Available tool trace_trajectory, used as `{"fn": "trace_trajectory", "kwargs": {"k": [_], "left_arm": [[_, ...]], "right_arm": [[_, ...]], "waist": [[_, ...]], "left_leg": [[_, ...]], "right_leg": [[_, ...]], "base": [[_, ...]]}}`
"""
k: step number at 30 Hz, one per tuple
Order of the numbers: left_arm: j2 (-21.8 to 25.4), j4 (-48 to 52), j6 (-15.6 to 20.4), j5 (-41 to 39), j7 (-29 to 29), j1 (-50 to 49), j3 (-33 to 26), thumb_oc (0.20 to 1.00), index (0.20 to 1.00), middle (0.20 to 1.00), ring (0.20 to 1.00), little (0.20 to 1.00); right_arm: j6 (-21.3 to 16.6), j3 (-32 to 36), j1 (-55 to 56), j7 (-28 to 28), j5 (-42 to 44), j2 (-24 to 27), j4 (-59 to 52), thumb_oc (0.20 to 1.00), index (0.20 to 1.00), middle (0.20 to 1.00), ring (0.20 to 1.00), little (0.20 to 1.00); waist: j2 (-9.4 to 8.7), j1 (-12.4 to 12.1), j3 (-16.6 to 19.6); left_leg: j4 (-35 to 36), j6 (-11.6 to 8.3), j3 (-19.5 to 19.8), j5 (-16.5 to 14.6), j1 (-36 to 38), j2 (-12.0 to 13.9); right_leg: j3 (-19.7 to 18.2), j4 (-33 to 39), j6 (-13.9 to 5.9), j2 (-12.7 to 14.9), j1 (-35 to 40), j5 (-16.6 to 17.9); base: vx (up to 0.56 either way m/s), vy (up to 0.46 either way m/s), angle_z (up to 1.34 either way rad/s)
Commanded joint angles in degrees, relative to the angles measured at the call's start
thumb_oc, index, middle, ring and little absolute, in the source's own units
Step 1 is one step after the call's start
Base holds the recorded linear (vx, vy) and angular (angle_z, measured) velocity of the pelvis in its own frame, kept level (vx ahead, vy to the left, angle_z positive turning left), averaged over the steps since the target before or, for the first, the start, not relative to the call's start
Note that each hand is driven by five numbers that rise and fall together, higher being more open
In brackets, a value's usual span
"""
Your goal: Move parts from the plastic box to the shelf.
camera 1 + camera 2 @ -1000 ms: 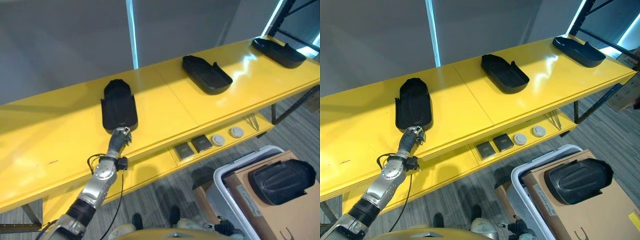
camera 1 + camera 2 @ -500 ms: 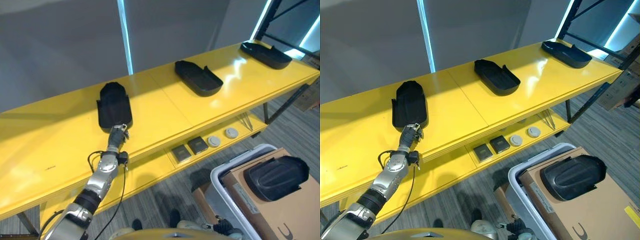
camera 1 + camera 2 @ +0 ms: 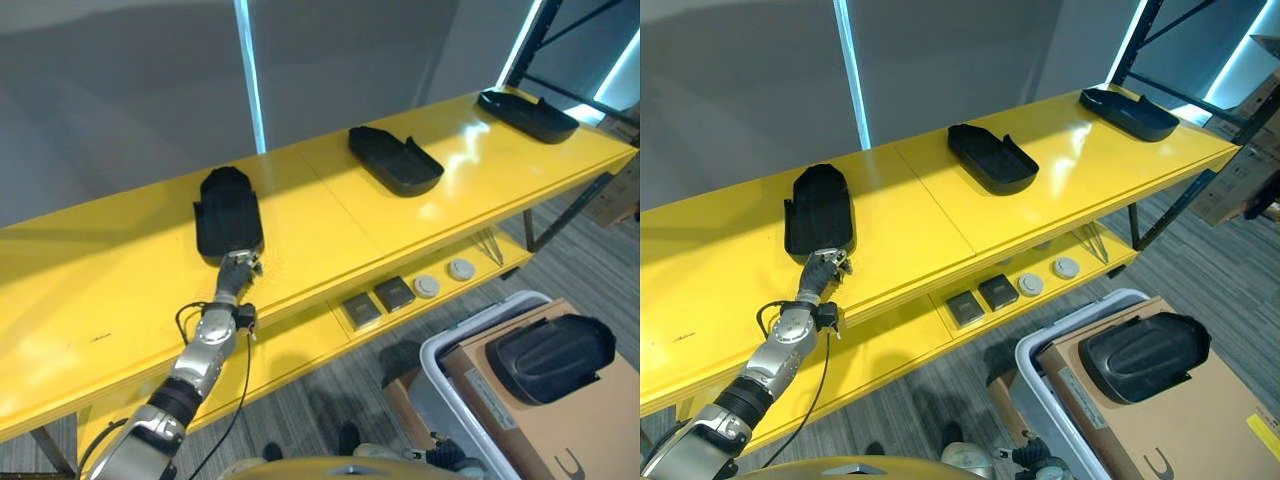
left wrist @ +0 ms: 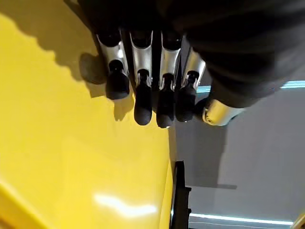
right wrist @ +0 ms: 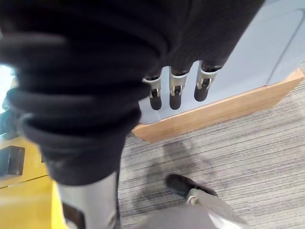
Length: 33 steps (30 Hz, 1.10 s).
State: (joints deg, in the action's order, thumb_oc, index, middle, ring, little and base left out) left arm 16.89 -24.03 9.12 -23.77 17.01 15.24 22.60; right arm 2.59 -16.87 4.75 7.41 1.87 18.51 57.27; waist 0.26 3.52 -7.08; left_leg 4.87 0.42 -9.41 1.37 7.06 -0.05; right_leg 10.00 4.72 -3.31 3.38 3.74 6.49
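Observation:
Three black moulded parts lie on the yellow shelf [image 3: 330, 230]: one at the left [image 3: 228, 212], one in the middle [image 3: 393, 160] and one at the far right [image 3: 525, 113]. My left hand [image 3: 236, 272] is over the shelf top, just behind its front edge, right at the near end of the left part. Its fingers [image 4: 143, 95] are curled, just starting to open, over bare yellow surface and hold nothing; I cannot tell whether they touch the part. A fourth black part [image 3: 550, 358] lies on cardboard [image 3: 560, 430] in the white plastic box [image 3: 478, 322] at the lower right. My right hand [image 5: 174, 90] hangs over the floor, its fingers straight and holding nothing.
On the lower shelf sit two dark square items [image 3: 362, 308] [image 3: 396, 292] and two round discs [image 3: 427, 286] [image 3: 460, 268]. A dark rack upright [image 3: 1140, 40] stands at the shelf's far right end. The side of the plastic box is by my right hand.
The whole picture has shifted a little, so the camera has moved. My left hand stays at the near end of the left part.

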Motion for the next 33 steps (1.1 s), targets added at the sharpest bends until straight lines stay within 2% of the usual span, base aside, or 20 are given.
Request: {"fn": "trace_trajectory", "kwargs": {"k": [1, 4, 6, 8, 12, 13, 14, 15, 17, 18, 19, 20, 25, 26, 27, 28, 31, 33], "left_arm": [[0.6, 6.4, 2.8, -1.9, -3.7, 2.1, -0.3, 1.000, 1.000, 1.000, 1.000, 1.000], [2.6, 16.2, 1.2, -3.3, -7.3, 0.1, -1.2, 1.000, 1.000, 1.000, 1.000, 1.000], [5.1, 26.7, 1.0, -4.0, -13.4, -3.5, -2.2, 1.000, 1.000, 1.000, 1.000, 1.000], [6.3, 30.1, 1.6, -3.8, -17.7, -5.1, -2.6, 1.000, 1.000, 1.000, 1.000, 1.000], [8.0, 36.1, -0.5, -7.0, -23.3, -8.1, -3.7, 1.000, 1.000, 1.000, 1.000, 1.000], [8.4, 37.4, -0.7, -7.6, -24.7, -9.1, -4.0, 1.000, 1.000, 1.000, 1.000, 1.000], [8.7, 37.8, -0.4, -8.5, -25.3, -10.2, -4.6, 1.000, 1.000, 1.000, 1.000, 1.000], [8.8, 38.2, -0.7, -9.5, -26.1, -10.6, -4.9, 1.000, 1.000, 1.000, 1.000, 1.000], [9.0, 39.2, -1.1, -9.1, -26.2, -11.3, -5.9, 1.000, 1.000, 1.000, 1.000, 1.000], [9.1, 39.4, -1.5, -9.3, -27.8, -11.3, -5.9, 1.000, 1.000, 1.000, 1.000, 1.000], [9.1, 39.3, -1.7, -9.7, -28.7, -11.0, -5.9, 1.000, 1.000, 1.000, 1.000, 1.000], [9.4, 38.9, -3.3, -11.5, -29.8, -9.6, -4.9, 1.000, 1.000, 1.000, 1.000, 1.000], [8.7, 36.2, -3.7, -14.4, -30.8, -5.6, -1.9, 1.000, 1.000, 1.000, 1.000, 1.000], [8.1, 35.7, -4.1, -16.0, -31.1, -4.7, -1.2, 1.000, 1.000, 1.000, 1.000, 1.000], [7.6, 35.4, -4.6, -15.7, -30.3, -4.1, -0.7, 1.000, 1.000, 1.000, 1.000, 1.000], [7.5, 35.3, -4.7, -15.5, -30.6, -4.0, -0.7, 1.000, 1.000, 1.000, 1.000, 1.000], [7.3, 34.2, -5.7, -14.2, -28.2, -4.2, -0.8, 1.000, 1.000, 1.000, 1.000, 1.000], [7.6, 33.1, -5.8, -12.7, -28.2, -4.0, -1.1, 1.000, 1.000, 1.000, 1.000, 1.000]], "right_arm": [[-0.5, -1.6, -1.9, -0.4, 0.4, 0.4, 1.9, 1.000, 1.000, 1.000, 1.000, 1.000], [-0.7, -0.8, -2.1, 0.0, 0.8, 0.0, 2.4, 1.000, 1.000, 1.000, 1.000, 1.000], [-1.3, 0.3, -2.2, 0.9, 1.9, -0.6, 3.0, 1.000, 1.000, 1.000, 1.000, 1.000], [-1.7, 0.9, -2.2, 1.5, 3.1, -0.7, 3.2, 1.000, 1.000, 1.000, 1.000, 1.000], [-1.0, 1.6, -2.2, 2.8, 5.6, -0.6, 2.8, 1.000, 1.000, 1.000, 1.000, 1.000], [-0.3, 1.7, -2.2, 3.3, 6.4, -0.3, 2.5, 1.000, 1.000, 1.000, 1.000, 1.000], [0.0, 1.7, -2.4, 3.0, 6.0, 0.4, 2.4, 1.000, 1.000, 1.000, 1.000, 1.000], [0.3, 1.6, -2.5, 3.0, 6.4, 0.8, 2.5, 1.000, 1.000, 1.000, 1.000, 1.000], [0.8, 2.0, -3.5, 1.9, 5.4, 1.9, 2.8, 1.000, 1.000, 1.000, 1.000, 1.000], [1.2, 2.3, -3.8, 2.0, 6.6, 2.4, 3.0, 1.000, 1.000, 1.000, 1.000, 1.000], [1.0, 2.9, -3.8, 1.9, 7.4, 2.6, 3.7, 1.000, 1.000, 1.000, 1.000, 1.000], [0.3, 4.4, -3.2, 2.0, 8.6, 2.6, 4.7, 1.000, 1.000, 1.000, 1.000, 1.000], [-2.4, 6.9, -0.9, 1.7, 8.7, 1.9, 5.9, 1.000, 1.000, 1.000, 1.000, 1.000], [-3.0, 7.7, 0.0, 1.8, 8.6, 1.6, 6.4, 1.000, 1.000, 1.000, 1.000, 1.000], [-3.5, 8.2, 0.5, 1.5, 7.6, 1.2, 6.9, 1.000, 1.000, 1.000, 1.000, 1.000], [-3.5, 8.3, 0.6, 1.7, 8.1, 1.2, 6.9, 1.000, 1.000, 1.000, 1.000, 1.000], [-3.1, 8.0, 0.4, 1.2, 5.6, 0.6, 5.9, 1.000, 1.000, 1.000, 1.000, 1.000], [-2.9, 7.8, -0.2, 1.4, 5.9, 0.4, 5.4, 1.000, 1.000, 1.000, 1.000, 1.000]], "waist": [[0.12, -0.5, -0.9], [0.45, -1.6, -1.0], [0.78, -2.7, -0.7], [0.94, -3.0, -0.5], [1.10, -3.7, -0.1], [1.11, -4.0, -0.1], [1.10, -4.9, 0.1], [1.10, -5.3, 0.2], [1.17, -6.4, 0.5], [1.20, -6.5, 0.5], [1.34, -6.1, 0.3], [1.61, -4.5, -0.4], [1.66, -1.7, -1.9], [1.65, -0.9, -2.5], [1.47, -0.6, -2.9], [1.46, -0.7, -3.1], [0.88, -1.7, -3.8], [0.73, -2.1, -3.7]], "left_leg": [[-0.3, -2.80, 0.7, 0.2, -1.5, 4.7], [-0.1, -2.85, 1.3, 0.3, -1.7, 4.6], [0.1, -3.04, 1.9, 0.4, -1.8, 4.5], [0.1, -3.15, 2.3, 0.6, -2.0, 4.5], [-0.6, -3.32, 4.2, 0.4, -2.3, 4.2], [-1.4, -3.16, 5.9, -0.1, -2.8, 3.3], [-3.3, -2.35, 10.7, -1.2, -4.0, 0.7], [-4.2, -1.86, 13.0, -1.8, -4.6, -0.7], [-6.3, -0.33, 20.2, -3.1, -6.0, -5.1], [-6.8, 0.04, 20.9, -3.3, -6.4, -5.9], [-6.6, 0.27, 20.3, -3.3, -6.3, -6.1], [-6.5, 0.68, 18.7, -3.3, -5.9, -5.9], [-6.4, 1.88, 16.0, -4.1, -5.1, -6.8], [-6.1, 2.17, 14.4, -4.3, -4.5, -7.0], [-5.5, 2.42, 11.9, -4.6, -3.7, -7.1], [-5.4, 2.45, 11.5, -4.6, -3.4, -7.1], [-3.8, 2.28, 4.1, -4.9, -1.8, -6.2], [-2.9, 2.46, 0.7, -4.9, -1.4, -5.6]], "right_leg": [[-1.1, -2.5, -4.62, 4.0, 1.4, -4.0], [-0.4, -2.3, -4.47, 4.1, 1.7, -4.0], [0.7, -1.9, -4.38, 3.9, 2.2, -3.9], [0.7, -1.8, -4.28, 3.6, 2.3, -4.0], [-0.6, -1.2, -4.12, 3.0, 2.1, -3.7], [-1.9, -0.4, -4.06, 2.7, 2.0, -3.2], [-5.0, 0.2, -3.99, 2.2, 1.4, -2.5], [-6.6, 0.3, -4.00, 2.0, 0.9, -2.3], [-12.5, 0.3, -4.44, 1.5, -0.8, -1.0], [-13.8, 0.3, -4.65, 1.4, -1.4, -0.5], [-14.2, 0.2, -5.02, 1.5, -2.0, 0.1], [-14.8, -0.9, -5.63, 2.1, -3.6, 1.0], [-15.8, -3.2, -7.23, 3.5, -6.8, 2.9], [-14.5, -3.9, -7.90, 4.3, -7.7, 3.7], [-11.4, -4.5, -8.81, 6.0, -9.0, 4.8], [-10.8, -4.6, -8.95, 6.3, -9.0, 4.9], [-1.3, -6.9, -10.56, 10.4, -10.4, 7.0], [1.6, -8.2, -10.81, 12.0, -10.7, 7.5]], "base": [[-0.04, -0.031, 0.01], [-0.06, -0.037, 0.06], [-0.09, -0.079, 0.12], [-0.04, -0.057, 0.19], [-0.02, -0.021, 0.08], [-0.04, 0.005, -0.09], [-0.06, 0.024, -0.26], [-0.08, 0.042, -0.55], [-0.10, 0.058, -1.27], [-0.09, 0.070, -2.30], [-0.10, 0.107, -2.69], [-0.09, 0.098, -2.07], [-0.09, 0.063, -0.65], [-0.13, 0.070, -0.64], [-0.10, 0.043, -0.82], [-0.09, 0.014, -1.22], [-0.09, -0.022, -1.38], [-0.12, -0.068, -1.78]]}}
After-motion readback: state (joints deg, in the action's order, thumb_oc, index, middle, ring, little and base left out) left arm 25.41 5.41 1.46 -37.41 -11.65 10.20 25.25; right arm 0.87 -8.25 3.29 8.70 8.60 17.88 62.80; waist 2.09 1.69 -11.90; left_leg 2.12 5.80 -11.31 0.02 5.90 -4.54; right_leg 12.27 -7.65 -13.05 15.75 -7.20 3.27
